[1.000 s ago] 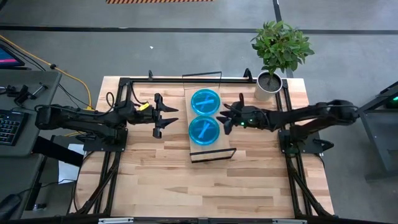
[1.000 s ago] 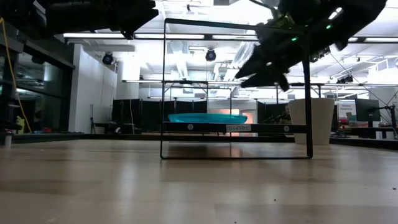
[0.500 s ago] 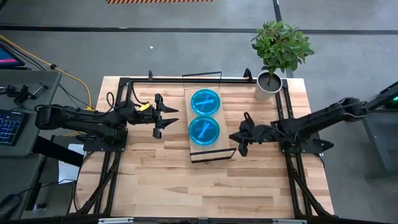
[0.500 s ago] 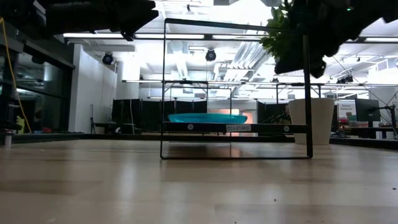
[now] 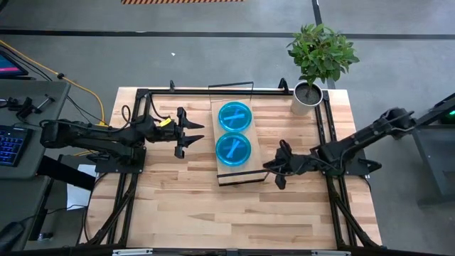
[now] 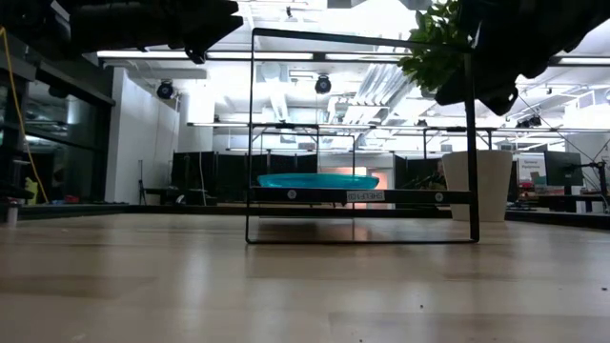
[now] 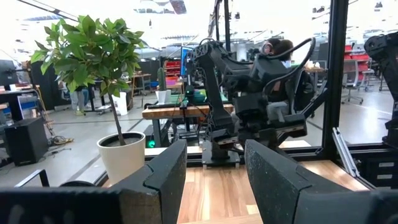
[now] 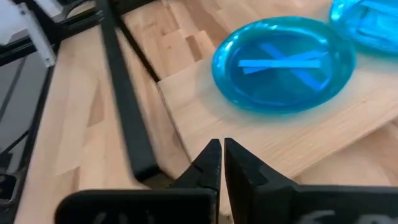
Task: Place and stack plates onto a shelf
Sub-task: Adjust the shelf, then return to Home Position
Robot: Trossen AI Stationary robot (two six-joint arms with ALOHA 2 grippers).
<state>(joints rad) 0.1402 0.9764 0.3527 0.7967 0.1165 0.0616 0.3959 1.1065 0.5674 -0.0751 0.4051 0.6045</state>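
Observation:
Two round cyan plates lie flat, side by side, on the light-wood shelf (image 5: pixel 242 173): the far plate (image 5: pixel 234 116) and the near plate (image 5: pixel 233 149). The low view shows a plate (image 6: pixel 317 180) on the board, which its black frame carries above the tabletop. My right gripper (image 5: pixel 270 168) is shut and hovers by the shelf's near right corner; in its wrist view the gripper (image 8: pixel 222 160) is above the board's edge, short of the near plate (image 8: pixel 283 62). My left gripper (image 5: pixel 195 134) stands open left of the shelf, nothing between its fingers (image 7: pixel 165 180).
A potted plant (image 5: pixel 318 57) stands at the table's far right corner. Black frame bars (image 5: pixel 146 107) run along the table's left, right and far sides. Bare planked tabletop (image 5: pixel 234 213) lies in front of the shelf. A desk with a keyboard (image 5: pixel 11 142) is off the left edge.
My right gripper has drawn back from beside the near plate toward the table's near edge and a little to the right, and its fingers have shut. Both plates have stayed where they were on the shelf.

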